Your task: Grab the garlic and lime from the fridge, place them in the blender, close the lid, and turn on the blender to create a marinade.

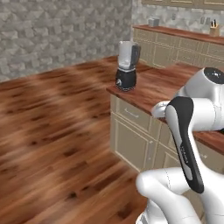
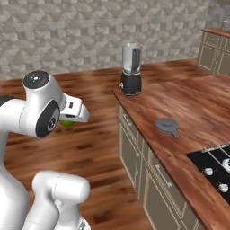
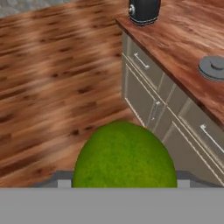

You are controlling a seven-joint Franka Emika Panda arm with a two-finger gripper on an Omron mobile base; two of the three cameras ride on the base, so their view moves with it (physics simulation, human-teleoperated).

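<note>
My gripper (image 2: 70, 120) is shut on a green lime (image 3: 124, 159), which bulges up at the bottom of the hand view and peeks out under the hand as the lime (image 2: 67, 123). I hold it over the wooden floor, left of the counter's edge. The blender (image 2: 131, 69) stands upright at the counter's near corner, its clear jug open on top; I also see the blender (image 1: 127, 65) and its black base (image 3: 144, 11). The dark grey lid (image 2: 166, 125) lies flat on the counter, apart from the jug, and appears as the lid (image 3: 213, 67). Garlic and fridge are out of view.
The wooden counter (image 2: 193, 103) runs right of my hand above beige drawers (image 3: 148, 70). A black cooktop (image 2: 215, 164) sits at its near right. A second counter (image 1: 183, 31) with a knife block (image 1: 214, 29) lines the far wall. Open floor (image 1: 52, 131) lies left.
</note>
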